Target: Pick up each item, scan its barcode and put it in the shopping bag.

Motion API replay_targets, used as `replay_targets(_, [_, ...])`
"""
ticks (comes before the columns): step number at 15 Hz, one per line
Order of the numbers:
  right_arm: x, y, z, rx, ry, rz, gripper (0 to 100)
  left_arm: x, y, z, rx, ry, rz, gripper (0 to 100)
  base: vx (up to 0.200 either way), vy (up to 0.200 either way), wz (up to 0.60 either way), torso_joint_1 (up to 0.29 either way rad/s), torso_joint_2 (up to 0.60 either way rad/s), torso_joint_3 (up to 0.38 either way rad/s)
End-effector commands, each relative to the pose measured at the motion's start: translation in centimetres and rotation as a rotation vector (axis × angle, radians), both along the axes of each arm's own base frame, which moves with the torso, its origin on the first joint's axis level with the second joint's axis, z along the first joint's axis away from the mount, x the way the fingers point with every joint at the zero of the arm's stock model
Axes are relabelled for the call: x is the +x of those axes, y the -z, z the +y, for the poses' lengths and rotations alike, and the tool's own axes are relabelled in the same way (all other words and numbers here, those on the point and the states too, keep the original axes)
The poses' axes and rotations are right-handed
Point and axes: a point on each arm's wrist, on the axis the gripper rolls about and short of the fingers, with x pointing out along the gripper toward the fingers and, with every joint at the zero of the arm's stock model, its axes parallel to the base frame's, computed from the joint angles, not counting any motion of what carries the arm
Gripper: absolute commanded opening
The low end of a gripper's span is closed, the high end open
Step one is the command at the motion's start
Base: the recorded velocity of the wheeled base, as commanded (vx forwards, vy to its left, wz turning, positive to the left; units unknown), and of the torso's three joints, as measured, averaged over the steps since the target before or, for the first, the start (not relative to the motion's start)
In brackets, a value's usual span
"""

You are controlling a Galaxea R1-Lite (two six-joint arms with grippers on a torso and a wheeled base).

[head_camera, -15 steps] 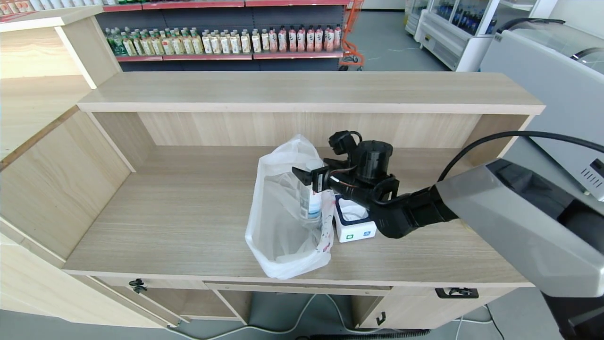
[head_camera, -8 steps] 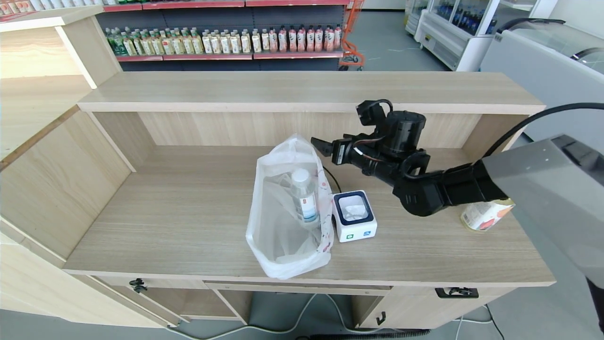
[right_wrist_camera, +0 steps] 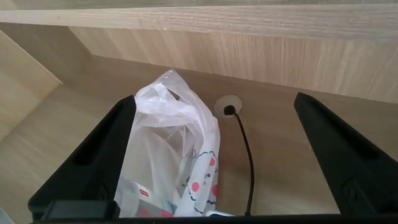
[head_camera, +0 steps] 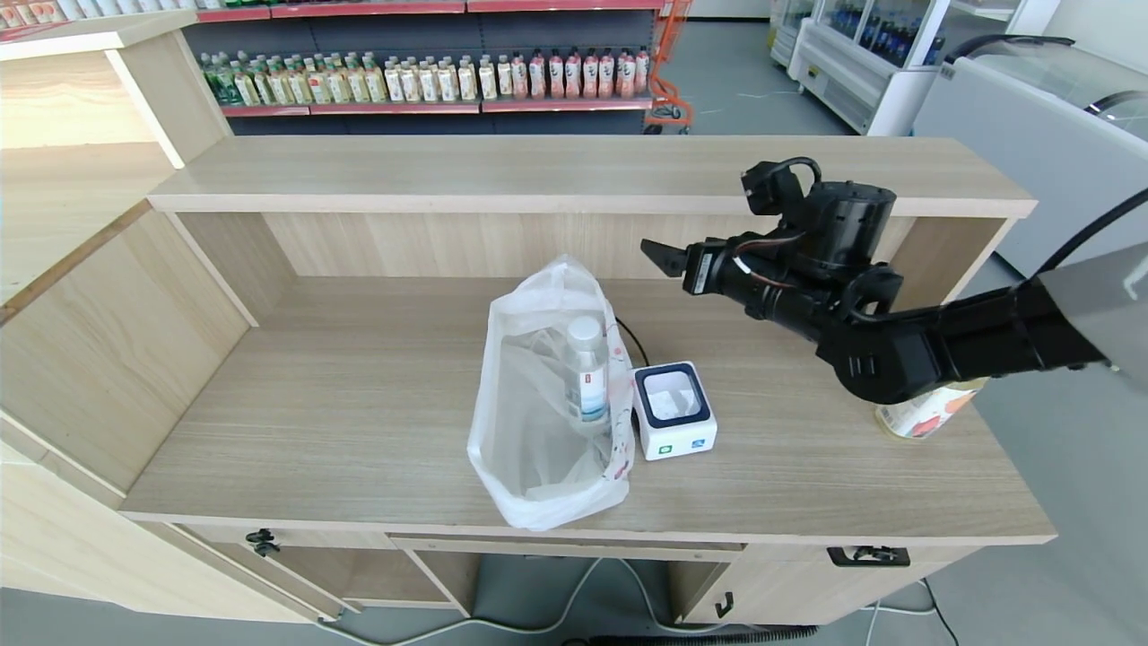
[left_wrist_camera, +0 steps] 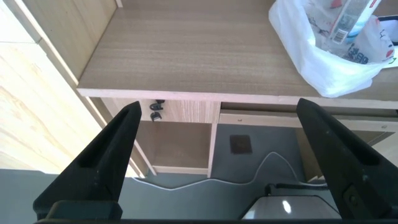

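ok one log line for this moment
right gripper: open, empty, above counter | bottle: in shopping bag | can: on counter, right end

container (head_camera: 924, 413): right arm (head_camera: 942, 350) hides its top from you | shopping bag (left_wrist_camera: 323, 62): cut off by the edge in your left wrist view

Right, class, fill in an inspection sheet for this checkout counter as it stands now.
Surface: pale wooden counter with a raised back ledge.
Job's things: bottle standing inside the open shopping bag; scanner beside the bag; container at the counter's right end, partly hidden.
Clutter: nothing seen.
Claws: right claw open, empty, raised behind the scanner; left claw open, empty, before the counter's front edge.
Cables: black cable from a hole at the counter's back toward the scanner.
Surroundings: shelves of drinks, freezers.
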Motion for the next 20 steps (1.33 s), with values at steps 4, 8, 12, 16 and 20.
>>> replay_targets(4, [-6.3,2.3,-7.1,-0.074,0.213,0.117,100,0.0,0.0,0.0,-0.001,0.000,0.001,100,0.000,-0.050,0.00,0.001,0.00,-0.001])
replay_targets(8, [-7.3,4.0,-9.8,-0.079,0.318,0.135,100,0.0,0.0,0.0,-0.001,0.000,0.000,100,0.000,-0.200,0.00,0.004,0.00,0.004])
replay_targets(12, [-7.6,4.1,-10.6,-0.085,0.339,0.146,100,0.0,0.0,0.0,-0.001,0.000,0.001,100,0.000,-0.200,0.00,0.004,0.00,0.006])
replay_targets(16, [-9.3,5.3,-10.6,-0.130,0.328,0.192,100,0.0,0.0,0.0,-0.001,0.000,0.001,100,0.000,-0.200,0.00,0.002,0.01,0.005])
replay_targets(20, [-11.1,7.2,-11.1,-0.201,0.325,0.253,100,0.0,0.0,0.0,-0.001,0.000,0.000,100,0.000,-0.200,0.00,0.002,0.00,0.001])
